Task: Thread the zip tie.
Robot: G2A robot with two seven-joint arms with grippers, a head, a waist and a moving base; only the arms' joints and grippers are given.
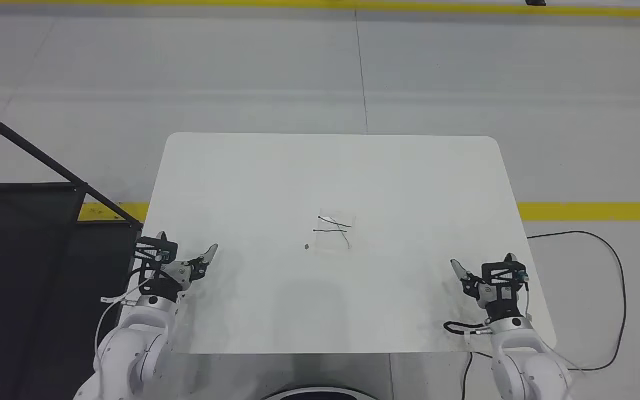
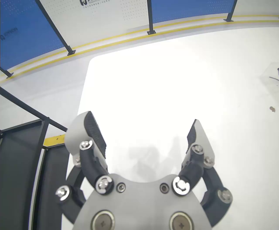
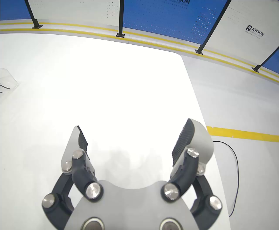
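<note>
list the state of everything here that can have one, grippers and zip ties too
left gripper, fingers open, empty, at the table's near left edge
right gripper, fingers open, empty, at the near right edge
zip ties, lying crossed at mid-table, held by nothing
clear tray, flat under the ties

The tabletop (image 1: 400, 180) is plain white, with thin black zip ties (image 1: 334, 228) in a clear tray (image 3: 9, 79) and a small brown speck (image 2: 272, 109). The floor (image 1: 250, 70) is pale grey crossed by yellow lines (image 1: 580, 211), with a black cable (image 3: 236, 161) and a black screen (image 1: 35, 270), and the panels (image 3: 165, 17) are blue and white, patterned with fine dots, on black posts (image 2: 150, 16). The left gripper (image 2: 141, 117) and right gripper (image 3: 133, 123) are silver-grey with black links, shiny screws and black ribbed pads (image 2: 94, 132).
</note>
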